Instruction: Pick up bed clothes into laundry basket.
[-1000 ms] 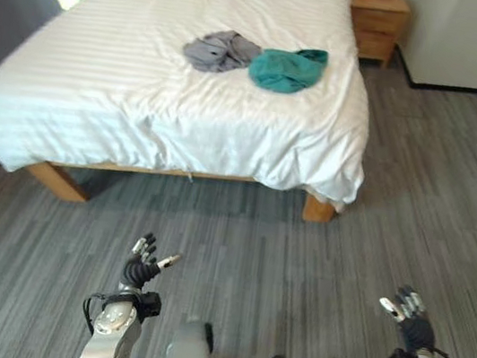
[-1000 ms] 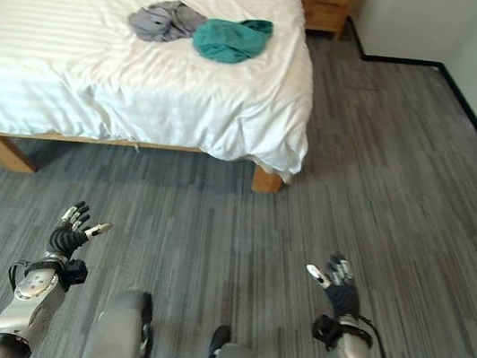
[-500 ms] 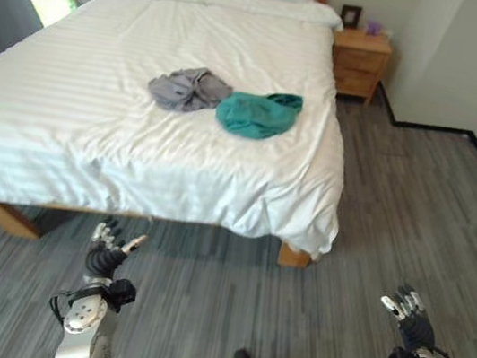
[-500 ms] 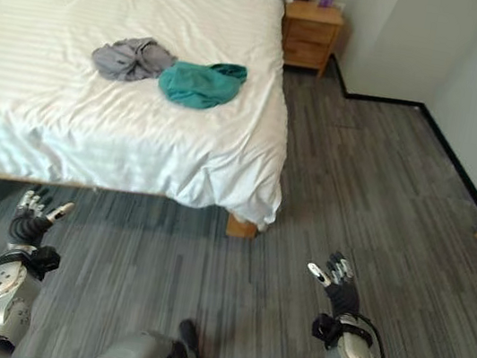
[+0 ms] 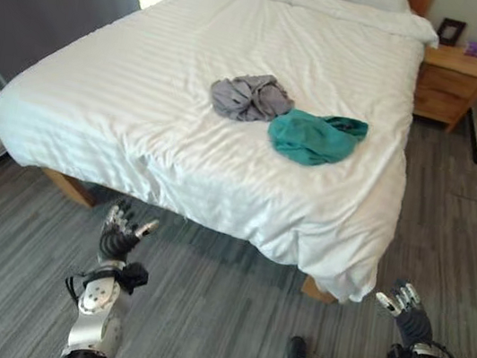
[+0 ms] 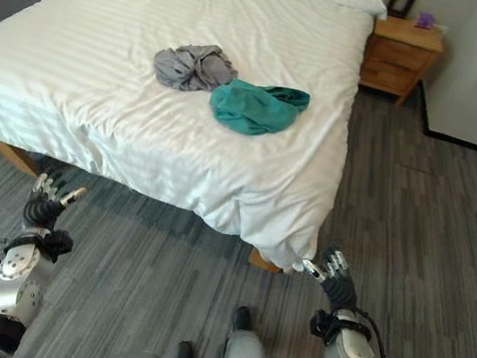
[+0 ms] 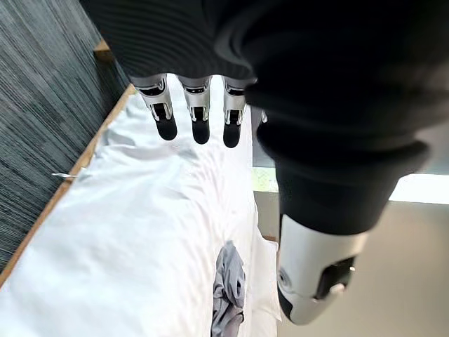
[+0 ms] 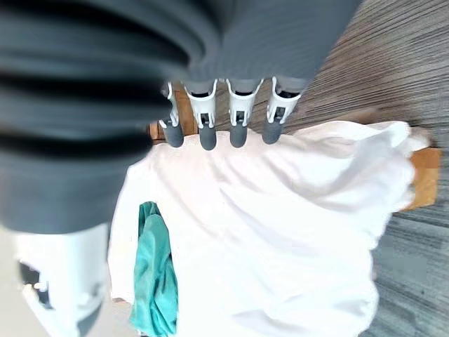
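Two crumpled garments lie side by side in the middle of the white bed (image 5: 121, 115): a grey garment (image 5: 250, 96) and a teal garment (image 5: 313, 136) just right of it. The grey garment (image 7: 228, 291) and the teal garment (image 8: 156, 281) also appear past the hands in the wrist views. My left hand (image 5: 118, 234) hovers over the floor near the bed's front edge, fingers straight and empty. My right hand (image 5: 404, 310) hangs by the bed's near right corner, also open and empty. Both hands are well short of the clothes.
A wooden nightstand (image 5: 452, 81) stands at the far right of the bed, with a small frame and a purple item on it. A dark curtain (image 5: 38, 11) and window are on the left. Grey plank floor (image 5: 476, 226) runs along the bed's right side.
The camera has moved: the bed now sits closer and more to the right in view. Both hands stay open, well above the floor, now near the bed's front edge.
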